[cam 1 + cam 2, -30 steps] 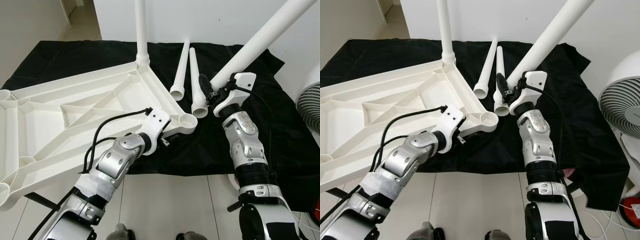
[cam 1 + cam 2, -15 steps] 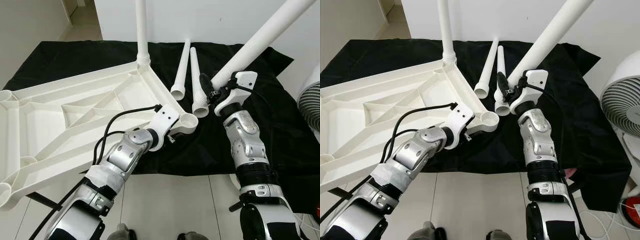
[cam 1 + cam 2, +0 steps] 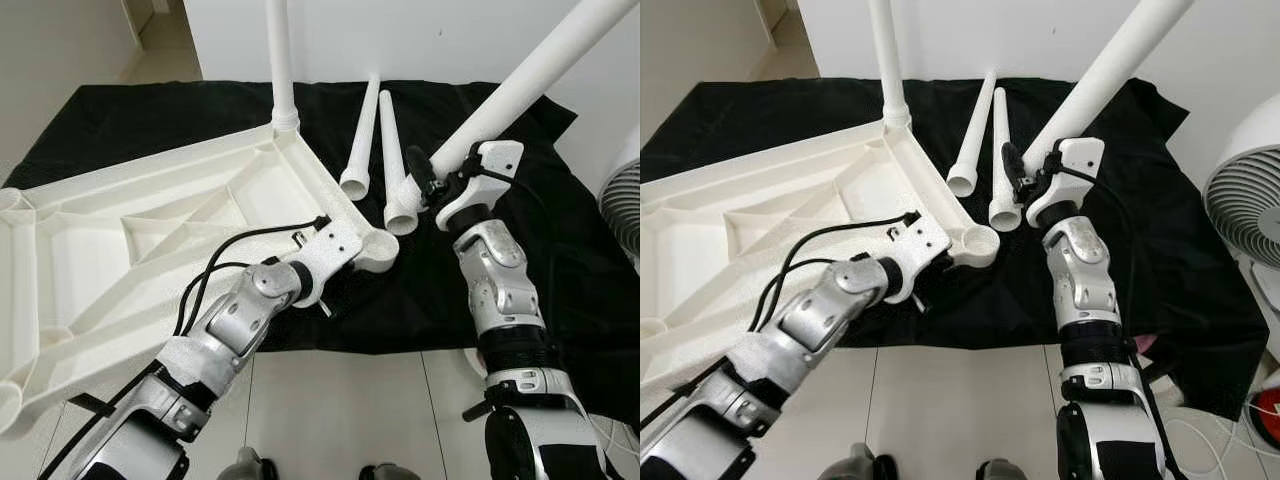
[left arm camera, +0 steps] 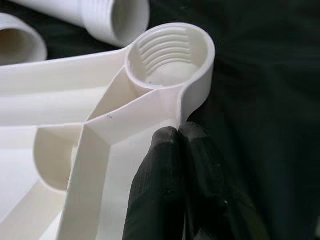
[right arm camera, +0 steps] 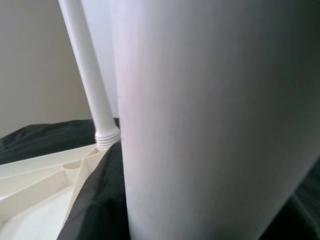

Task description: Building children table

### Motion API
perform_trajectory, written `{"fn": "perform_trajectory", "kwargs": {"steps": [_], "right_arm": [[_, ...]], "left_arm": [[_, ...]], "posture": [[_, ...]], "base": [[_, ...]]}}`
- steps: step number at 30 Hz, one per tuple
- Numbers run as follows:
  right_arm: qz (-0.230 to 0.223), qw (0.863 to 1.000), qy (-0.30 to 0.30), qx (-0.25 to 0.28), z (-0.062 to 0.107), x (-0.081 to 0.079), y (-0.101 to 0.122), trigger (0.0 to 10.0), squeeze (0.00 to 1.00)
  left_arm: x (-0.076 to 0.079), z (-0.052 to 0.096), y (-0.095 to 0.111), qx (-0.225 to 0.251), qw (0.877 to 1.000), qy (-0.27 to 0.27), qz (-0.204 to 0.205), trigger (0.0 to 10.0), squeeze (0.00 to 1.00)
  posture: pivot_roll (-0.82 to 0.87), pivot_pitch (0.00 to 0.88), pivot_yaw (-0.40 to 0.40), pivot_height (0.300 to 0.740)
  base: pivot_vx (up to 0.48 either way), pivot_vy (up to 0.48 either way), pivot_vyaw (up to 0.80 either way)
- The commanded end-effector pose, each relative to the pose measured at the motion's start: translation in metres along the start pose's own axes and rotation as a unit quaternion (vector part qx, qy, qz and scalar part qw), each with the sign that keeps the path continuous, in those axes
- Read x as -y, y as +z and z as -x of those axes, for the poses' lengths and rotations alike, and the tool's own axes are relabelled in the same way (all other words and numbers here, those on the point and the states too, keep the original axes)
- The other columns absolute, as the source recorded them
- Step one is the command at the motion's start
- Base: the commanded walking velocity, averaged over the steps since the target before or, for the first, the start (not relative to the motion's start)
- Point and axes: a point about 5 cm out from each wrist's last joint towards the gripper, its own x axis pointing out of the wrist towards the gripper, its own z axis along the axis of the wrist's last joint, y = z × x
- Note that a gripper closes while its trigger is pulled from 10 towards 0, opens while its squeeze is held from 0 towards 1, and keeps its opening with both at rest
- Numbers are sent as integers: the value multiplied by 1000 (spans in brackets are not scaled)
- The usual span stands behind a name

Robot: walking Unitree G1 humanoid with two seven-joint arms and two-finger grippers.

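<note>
Upturned tabletop on black cloth; left gripper pinches its rim beside the empty corner socket. Right gripper clamps a raised leg, above two loose legs

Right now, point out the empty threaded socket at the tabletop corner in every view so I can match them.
Left eye view: socket at the tabletop's near right corner, just past the left gripper.
Right eye view: same corner, left of the right arm.
Left wrist view: upper middle, threads visible, beyond the black fingers.
Right wrist view: not in it.
Shared landmark: the upright leg at the far corner.
</note>
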Motion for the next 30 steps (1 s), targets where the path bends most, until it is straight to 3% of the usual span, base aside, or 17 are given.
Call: {"fn": "perform_trajectory", "kwargs": {"steps": [1, 7, 8, 9, 26, 27, 30], "right_arm": [[0, 1000, 2, 3, -1, -1, 2, 10000, 0], [0, 1000, 6, -1, -1, -3, 0, 10000, 0], [0, 1000, 6, -1, -1, -4, -1, 10000, 0], [-1, 1000, 8, -1, -2, -4, -1, 10000, 0], [-1, 1000, 11, -1, -3, -5, 1, 10000, 0], [-2, 1000, 11, -2, -3, -5, 0, 10000, 0], [-3, 1000, 13, -4, -3, -6, 0, 10000, 0]], "left_arm": [[11, 4, -13, -22, 999, -37, 7, 0, 0], [16, 15, -17, -21, 998, -66, 0, 0, 0], [17, 16, -18, -21, 997, -68, -3, 1882, 0], [17, 16, -19, -24, 997, -68, -10, 10000, 0], [21, 19, -9, 10, 996, -88, -26, 10000, 0], [22, 20, -8, 13, 996, -91, -15, 10000, 1000], [20, 20, -7, 15, 996, -88, -10, 10000, 1000]], "posture": [[-94, 80, 79, 740], [-89, 81, 76, 740], [-89, 81, 76, 740], [-85, 83, 72, 740], [-80, 92, 69, 740], [-80, 94, 71, 740], [-80, 94, 71, 740]], "base": [[0, 0, 0], [0, 0, 0], [0, 0, 0], [0, 0, 0], [0, 0, 0], [0, 0, 0], [0, 0, 0]]}}
